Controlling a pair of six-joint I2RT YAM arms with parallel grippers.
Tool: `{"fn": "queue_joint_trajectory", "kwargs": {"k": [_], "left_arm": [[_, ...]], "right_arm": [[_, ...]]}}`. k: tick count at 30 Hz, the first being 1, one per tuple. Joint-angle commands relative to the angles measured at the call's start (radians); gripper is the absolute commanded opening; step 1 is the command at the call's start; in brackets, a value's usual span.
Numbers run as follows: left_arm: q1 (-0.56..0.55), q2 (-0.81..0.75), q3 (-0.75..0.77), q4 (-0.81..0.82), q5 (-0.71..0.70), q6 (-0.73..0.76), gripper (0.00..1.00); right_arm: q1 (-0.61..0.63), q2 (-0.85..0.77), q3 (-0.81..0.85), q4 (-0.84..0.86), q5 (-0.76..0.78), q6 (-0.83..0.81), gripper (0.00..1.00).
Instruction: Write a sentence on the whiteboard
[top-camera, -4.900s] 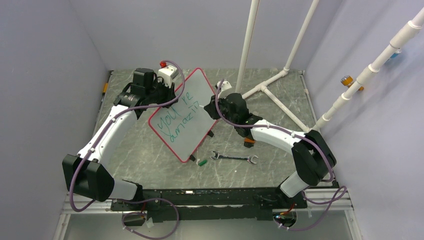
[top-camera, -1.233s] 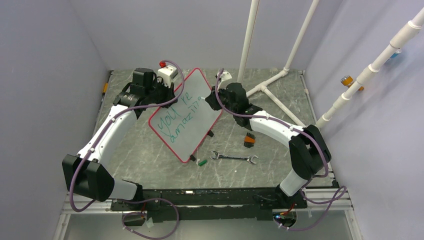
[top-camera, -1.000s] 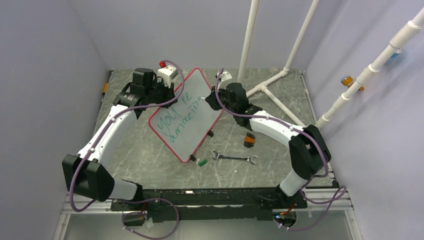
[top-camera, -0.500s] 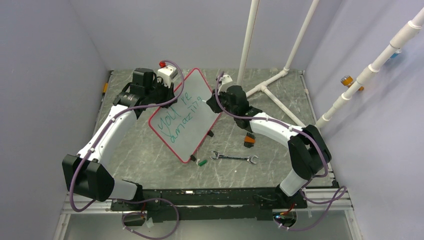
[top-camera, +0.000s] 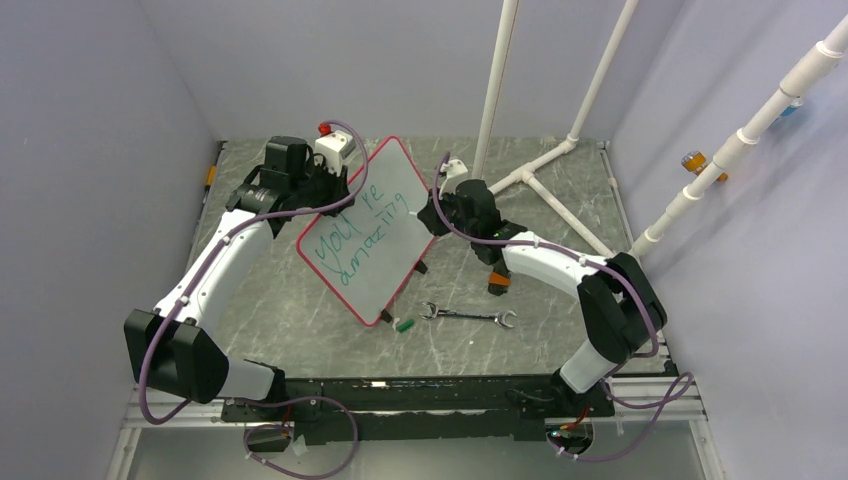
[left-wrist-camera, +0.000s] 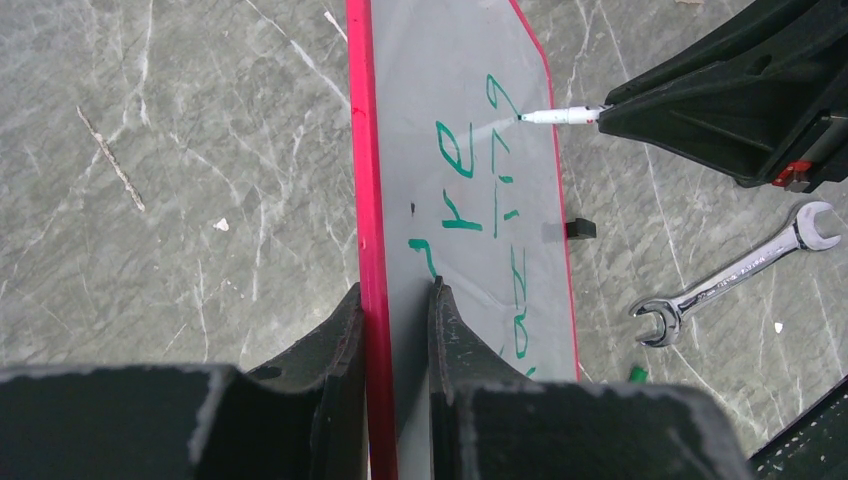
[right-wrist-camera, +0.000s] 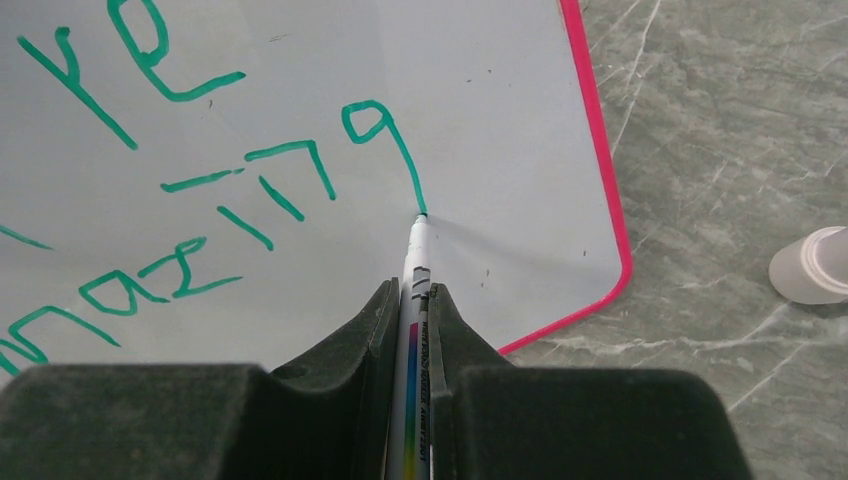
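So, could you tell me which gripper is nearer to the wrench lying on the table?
Right. The right gripper, holding the marker at the whiteboard's right edge, is just beyond the wrench. The left gripper clamps the whiteboard's far-left edge, farther away.

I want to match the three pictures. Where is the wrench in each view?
Top external: wrench, lower middle, just right of the near corner of the whiteboard.
Left wrist: wrench at the right edge, right of the whiteboard.
Right wrist: not in it.
Shared landmark: the whiteboard, its red frame seen in all three.
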Motion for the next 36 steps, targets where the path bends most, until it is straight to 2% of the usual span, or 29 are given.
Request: {"fn": "queue_joint_trajectory", "kwargs": {"k": [1,17,27,36], "left_arm": [[0.003,0.016,-0.005,-0.093,-0.150,0.187,0.00],[0.004,0.020,-0.001,-0.094,-0.146,0.186,0.00],[0.003,0.013,-0.005,-0.090,-0.156,0.183,0.00],[0.003,0.016,-0.001,-0.093,-0.160,0.174,0.00]], "right_arm": [[0.017,-0.028,-0.004,0.016,-0.061,0.029,0.00],[0.028,-0.101,0.031,-0.013,-0.078,0.020,0.00],[0.028,-0.264,-0.089,-0.052,-0.045,0.021,0.00],[0.044,-0.313,-0.178,-0.043,-0.075,0.026,0.00]]}}
